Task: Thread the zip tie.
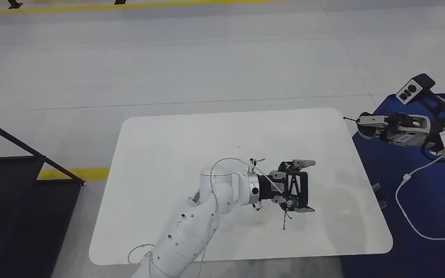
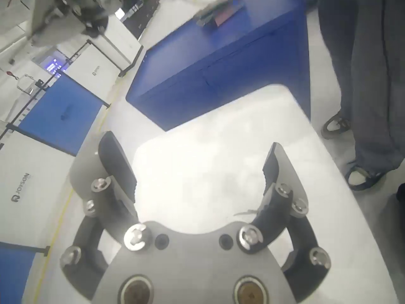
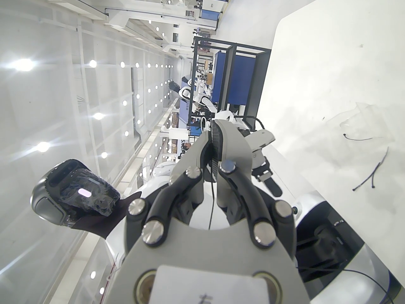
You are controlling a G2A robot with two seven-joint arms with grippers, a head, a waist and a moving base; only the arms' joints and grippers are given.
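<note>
Over the right part of the white table [image 1: 174,153] my left gripper [image 1: 300,186] stands open, with nothing between its fingers [image 2: 118,172]. A thin black zip tie [image 1: 284,219] lies on the table just beside its near finger. My right gripper [image 1: 361,119] is off the table's right edge, above the blue cabinet, and shut [image 3: 212,134]. A thin black zip tie [image 1: 348,119] sticks out of its tip toward the table, and a black strand [image 3: 211,205] runs back between its fingers. Two loose black ties [image 3: 360,138] [image 3: 375,172] lie on the table.
A blue cabinet [image 2: 221,52] stands against the table's right side, with a white cable [image 1: 410,187] and small devices on it. A person's legs [image 2: 364,64] are beside that cabinet. A black-framed stand [image 1: 35,156] is off the table's left side.
</note>
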